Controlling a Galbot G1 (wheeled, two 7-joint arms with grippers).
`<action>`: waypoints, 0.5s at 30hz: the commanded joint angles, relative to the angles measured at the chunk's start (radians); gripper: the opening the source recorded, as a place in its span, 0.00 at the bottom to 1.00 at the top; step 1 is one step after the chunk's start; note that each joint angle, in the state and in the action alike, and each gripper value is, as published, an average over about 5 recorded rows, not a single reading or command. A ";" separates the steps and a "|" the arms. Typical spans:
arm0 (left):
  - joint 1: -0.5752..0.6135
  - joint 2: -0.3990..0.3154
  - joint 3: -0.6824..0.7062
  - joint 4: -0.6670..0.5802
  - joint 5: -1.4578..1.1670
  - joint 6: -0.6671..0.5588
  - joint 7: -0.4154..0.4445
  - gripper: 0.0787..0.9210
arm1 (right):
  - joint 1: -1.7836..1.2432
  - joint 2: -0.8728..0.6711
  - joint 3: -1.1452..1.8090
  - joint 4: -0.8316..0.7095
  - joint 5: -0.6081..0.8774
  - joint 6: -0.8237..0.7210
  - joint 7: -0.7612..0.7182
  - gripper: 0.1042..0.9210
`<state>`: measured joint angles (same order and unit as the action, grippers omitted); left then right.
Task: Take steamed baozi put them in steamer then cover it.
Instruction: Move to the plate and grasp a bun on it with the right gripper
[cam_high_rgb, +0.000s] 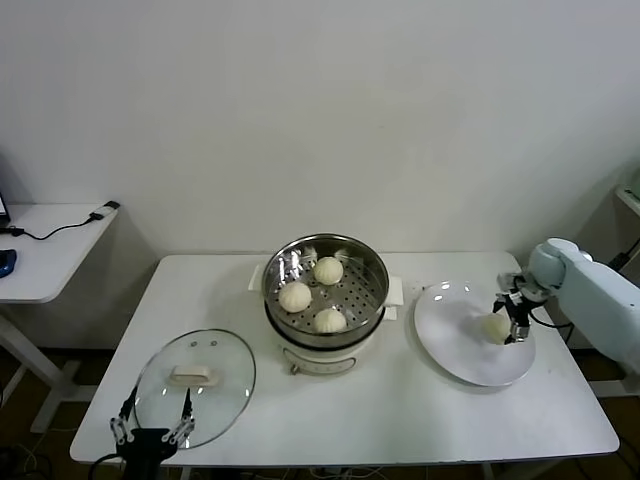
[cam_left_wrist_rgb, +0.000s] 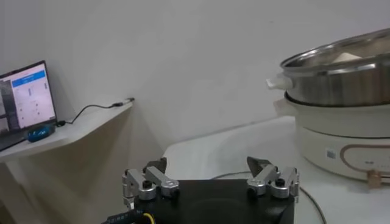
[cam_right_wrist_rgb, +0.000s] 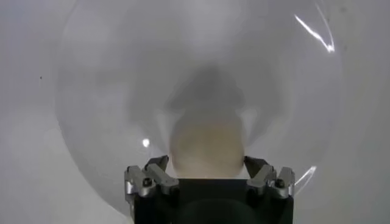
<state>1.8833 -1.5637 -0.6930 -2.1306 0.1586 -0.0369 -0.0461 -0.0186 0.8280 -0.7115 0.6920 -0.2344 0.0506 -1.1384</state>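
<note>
Three steamed baozi (cam_high_rgb: 328, 270) (cam_high_rgb: 295, 296) (cam_high_rgb: 330, 319) lie in the shiny steamer (cam_high_rgb: 372, 262) on its white pot base (cam_high_rgb: 300, 358) at the table's middle. A fourth baozi (cam_high_rgb: 495, 327) sits on the white plate (cam_high_rgb: 470, 360) at the right. My right gripper (cam_high_rgb: 508, 328) is open, its fingers on either side of this baozi; the right wrist view shows the bun (cam_right_wrist_rgb: 207, 143) between the fingers (cam_right_wrist_rgb: 157, 165). The glass cover (cam_high_rgb: 230, 390) with its white handle (cam_high_rgb: 190, 375) lies flat at front left. My left gripper (cam_high_rgb: 155, 406) is open and empty over the cover's near edge.
A white side table (cam_high_rgb: 50, 255) with a cable and a blue mouse stands to the far left; the left wrist view shows a laptop (cam_left_wrist_rgb: 24, 97) on it and the steamer (cam_left_wrist_rgb: 341, 79). The table's front edge (cam_high_rgb: 400, 455) is close to the left gripper.
</note>
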 joint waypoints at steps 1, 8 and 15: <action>-0.001 0.000 0.003 0.004 0.003 0.000 -0.001 0.88 | -0.022 0.037 0.042 -0.063 -0.030 0.012 -0.002 0.87; 0.001 -0.001 0.004 0.003 0.005 0.000 -0.002 0.88 | -0.009 0.034 0.040 -0.067 -0.020 0.014 -0.010 0.79; 0.005 -0.002 0.004 0.000 0.007 0.002 -0.010 0.88 | 0.025 0.009 -0.006 -0.018 0.086 -0.019 -0.005 0.75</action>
<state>1.8859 -1.5652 -0.6894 -2.1277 0.1627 -0.0372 -0.0493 -0.0146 0.8438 -0.6884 0.6503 -0.2303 0.0550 -1.1503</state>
